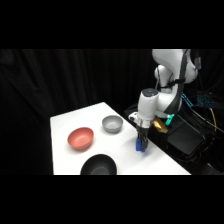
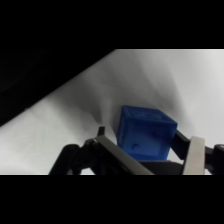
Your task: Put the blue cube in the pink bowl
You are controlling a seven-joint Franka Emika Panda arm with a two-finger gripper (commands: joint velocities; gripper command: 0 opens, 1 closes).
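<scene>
Blue and small, the cube [image 1: 140,145] sits between the pincer's open fingers near the right edge of the white surface [image 1: 122,150], resting on it. From the wrist view the blue cube [image 2: 145,132] is in the space between the two fingers [image 2: 194,156], which are still open around it, with the pale surface [image 2: 150,75] spreading out behind it. The white arm [image 1: 148,106] comes down from above, its base off to the upper right. The pink bowl [image 1: 80,138] stands well apart from the cube, toward the left side of the surface, with nothing visible inside it. A smaller grey bowl [image 1: 112,124] sits behind, between the pink bowl and the arm, and a larger black bowl [image 1: 99,165] is at the front edge, partly cut off by the picture's lower border. Dark curtains hang behind everything.
</scene>
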